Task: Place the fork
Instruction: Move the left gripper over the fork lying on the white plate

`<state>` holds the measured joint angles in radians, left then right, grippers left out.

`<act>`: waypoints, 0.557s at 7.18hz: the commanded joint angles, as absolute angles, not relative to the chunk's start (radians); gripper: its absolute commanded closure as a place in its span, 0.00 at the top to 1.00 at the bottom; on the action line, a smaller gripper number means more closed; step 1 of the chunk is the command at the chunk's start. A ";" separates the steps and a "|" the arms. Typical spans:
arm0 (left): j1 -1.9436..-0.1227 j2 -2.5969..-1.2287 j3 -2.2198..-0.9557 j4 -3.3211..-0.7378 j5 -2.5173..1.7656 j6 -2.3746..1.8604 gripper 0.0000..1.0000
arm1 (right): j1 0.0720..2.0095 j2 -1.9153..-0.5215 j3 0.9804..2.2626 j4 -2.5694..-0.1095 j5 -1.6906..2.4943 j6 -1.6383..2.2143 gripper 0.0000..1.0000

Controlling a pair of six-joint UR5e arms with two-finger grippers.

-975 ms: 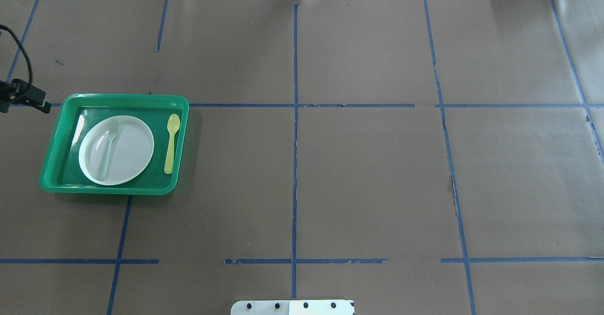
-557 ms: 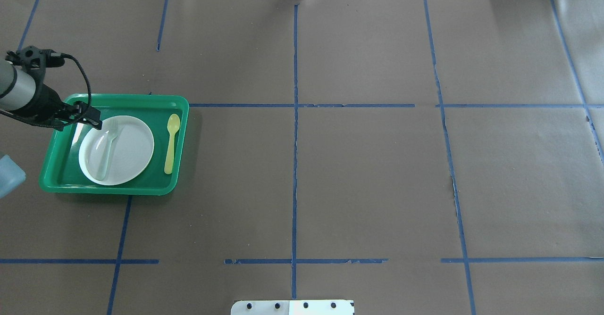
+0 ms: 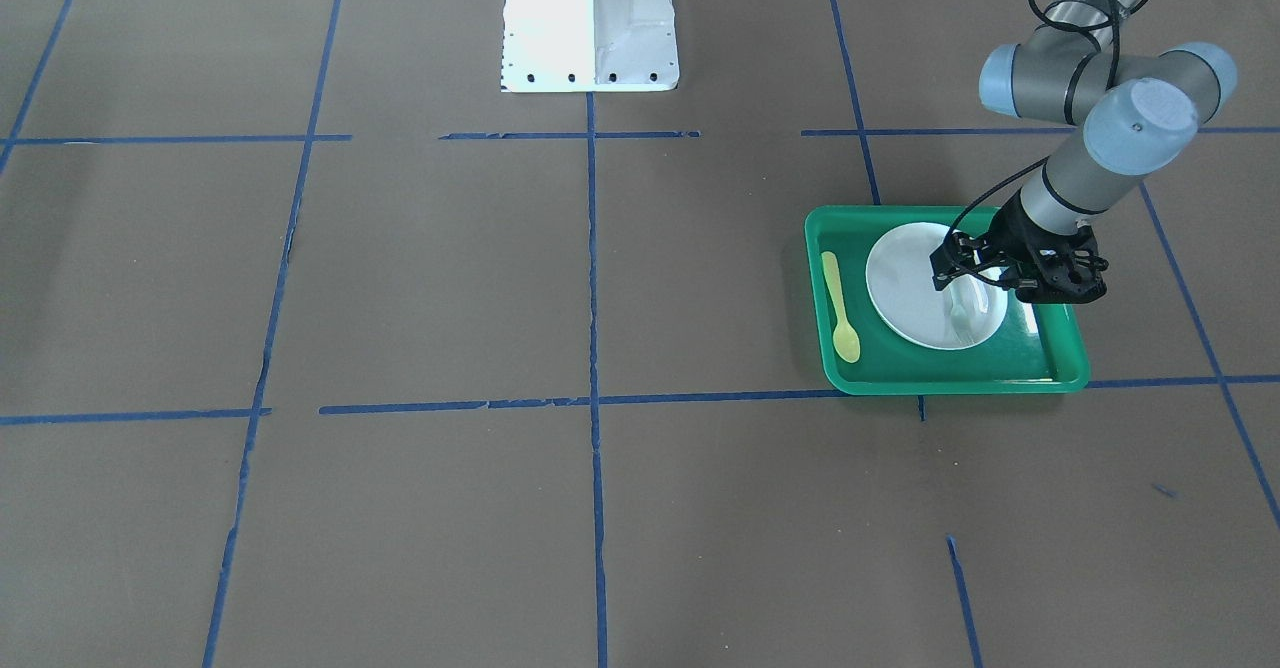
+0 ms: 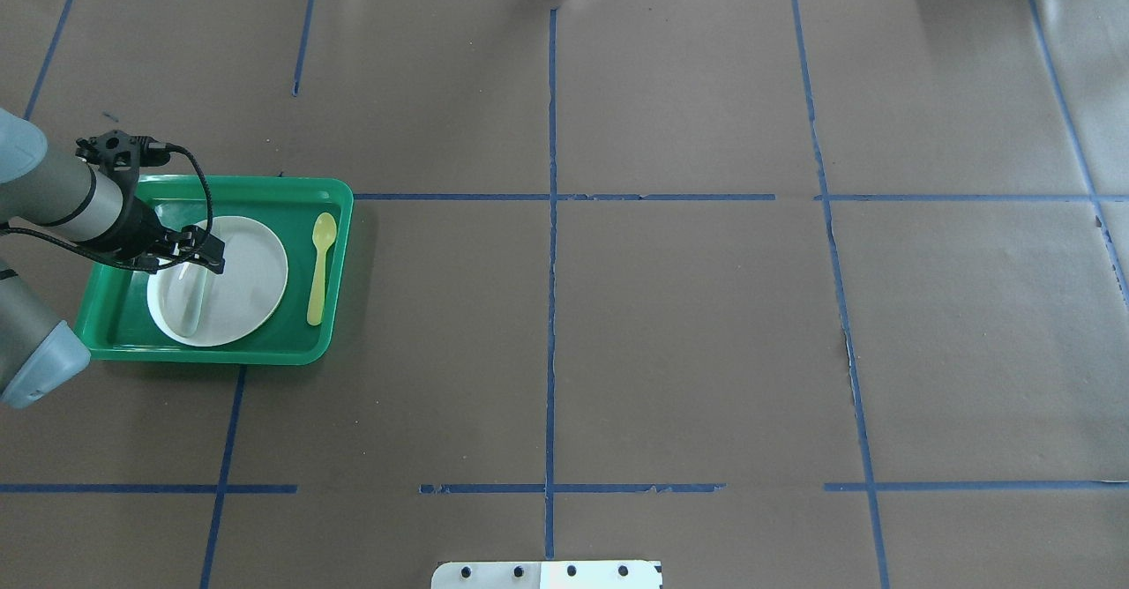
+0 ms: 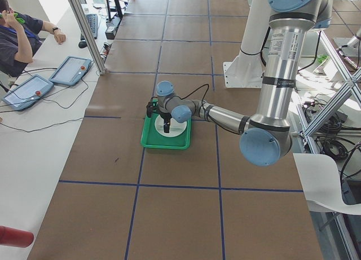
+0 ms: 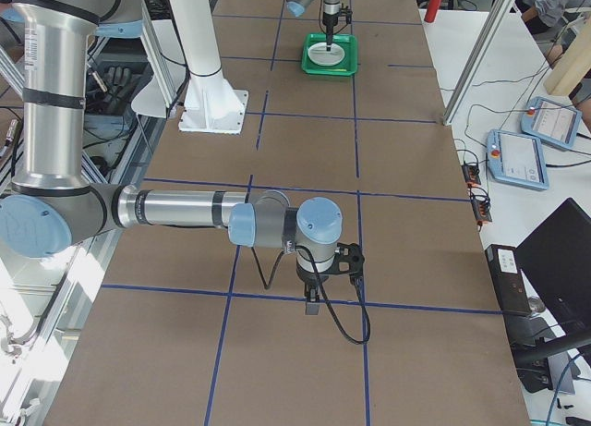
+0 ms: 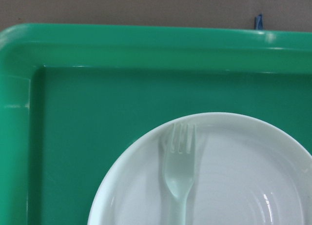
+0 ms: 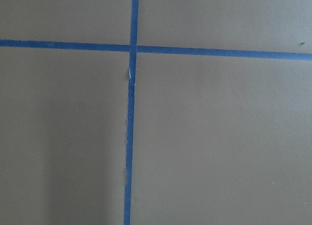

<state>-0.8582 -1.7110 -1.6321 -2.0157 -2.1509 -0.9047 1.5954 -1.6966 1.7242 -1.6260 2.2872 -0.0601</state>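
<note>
Left tool (image 4: 212,262), its width impossible to tell, is hovering over the whitish translucent plastic fork (image 7: 179,173) on the round white plate (image 7: 243,181), apparently not yet grasped.

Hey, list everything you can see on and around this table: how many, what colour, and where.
fork: one, pale translucent, lying on the plate
plate: one, white, inside the tray
spoon: one, yellow, in the tray beside the plate
tray: one, green, on the table at the robot's left
table: one, brown cover with blue tape lines
base mount: one, white, at the robot's edge of the table
tablets: two, blue-framed, on the white side bench
left pincer: one, black, above the fork and plate; open or shut unclear
right pincer: one, black, above a tape crossing; open or shut unclear
</note>
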 commanded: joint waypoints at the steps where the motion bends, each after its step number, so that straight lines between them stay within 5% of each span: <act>1: -0.842 -1.729 -1.605 -2.020 -2.151 -0.905 0.94 | 1.595 -1.697 1.724 -1.626 2.287 -0.060 1.00; 4: -0.842 -1.730 -1.605 -2.020 -2.151 -0.904 0.85 | 1.595 -1.697 1.724 -1.626 2.287 -0.061 1.00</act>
